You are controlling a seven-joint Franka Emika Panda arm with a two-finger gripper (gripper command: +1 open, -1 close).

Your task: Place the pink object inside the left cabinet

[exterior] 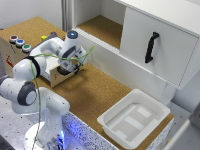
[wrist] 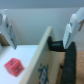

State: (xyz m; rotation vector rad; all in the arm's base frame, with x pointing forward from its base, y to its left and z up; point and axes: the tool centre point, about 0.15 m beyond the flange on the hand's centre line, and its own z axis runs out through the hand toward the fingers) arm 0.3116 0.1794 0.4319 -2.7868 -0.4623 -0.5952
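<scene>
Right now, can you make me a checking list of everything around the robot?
Surface: brown cork tabletop.
Job's things: pink block lies inside the wooden drawer box, seen in the wrist view; left cabinet is open, nothing seen on the visible part of its cork floor.
Clutter: white bin with nothing in it; button box with coloured buttons.
Grippers: gripper open, above the drawer box, holding nothing.
Cables: green cable along the arm.
Surroundings: white door with black handle, closed.

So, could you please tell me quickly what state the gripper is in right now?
Gripper: open, fingers spread wide and holding nothing; the small pink cube lies in the wooden drawer box beneath it.
</scene>
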